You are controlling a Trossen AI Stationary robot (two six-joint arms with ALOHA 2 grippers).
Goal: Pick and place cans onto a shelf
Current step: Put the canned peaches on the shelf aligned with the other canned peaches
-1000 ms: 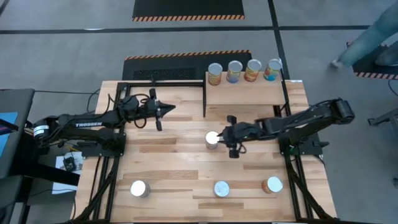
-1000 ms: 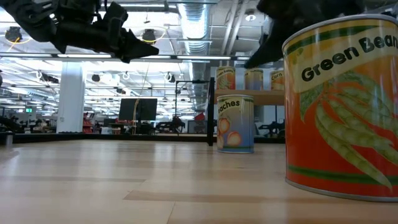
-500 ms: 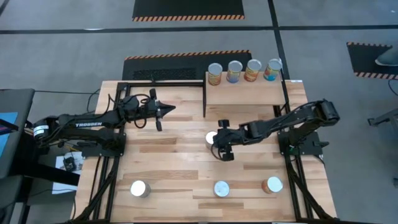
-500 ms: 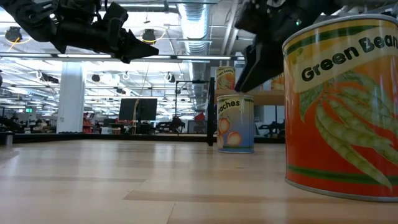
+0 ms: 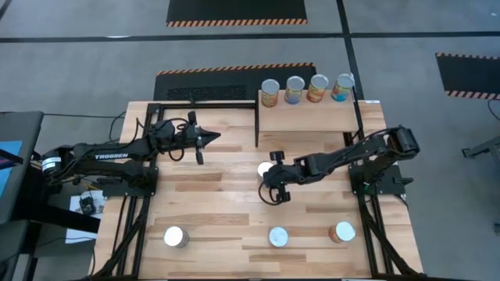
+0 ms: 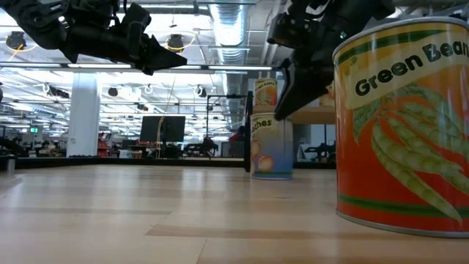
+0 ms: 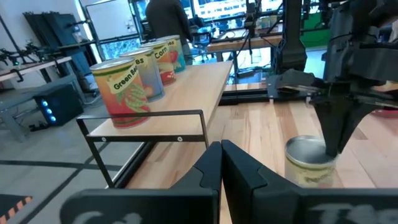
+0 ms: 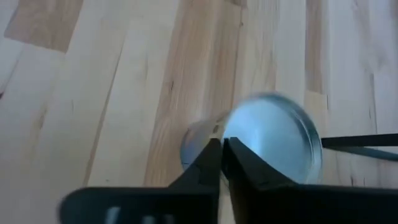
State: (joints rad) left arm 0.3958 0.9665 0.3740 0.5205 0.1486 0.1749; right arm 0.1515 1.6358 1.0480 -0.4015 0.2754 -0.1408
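Observation:
A peaches can (image 5: 263, 166) stands on the plank table in front of the shelf (image 5: 308, 119); the low view shows it as can (image 6: 271, 147). My right gripper (image 5: 268, 173) points down over the can's lid (image 8: 273, 140), fingers shut with nothing between them (image 8: 222, 146). My left gripper (image 5: 214, 138) hovers shut above the table's far left part. Several cans (image 5: 306, 88) stand in a row along the shelf's far edge. Three more cans (image 5: 278, 236) stand near the table's front edge. My right gripper's shut fingertips (image 7: 336, 146) come down from above, slanting, at the rim of the peaches can's lid (image 7: 311, 144). I cannot tell whether they touch it. The can stands with its bottom on the table.
A black metal frame (image 5: 205, 104) stands at the far left beside the shelf. A green beans can (image 6: 403, 125) stands close to the low camera. Bare planks lie between the peaches can and the front row.
My right gripper has moved toward the table's left edge and come down over the peaches can. In the low view the can has shifted a little to the left of where it stood.

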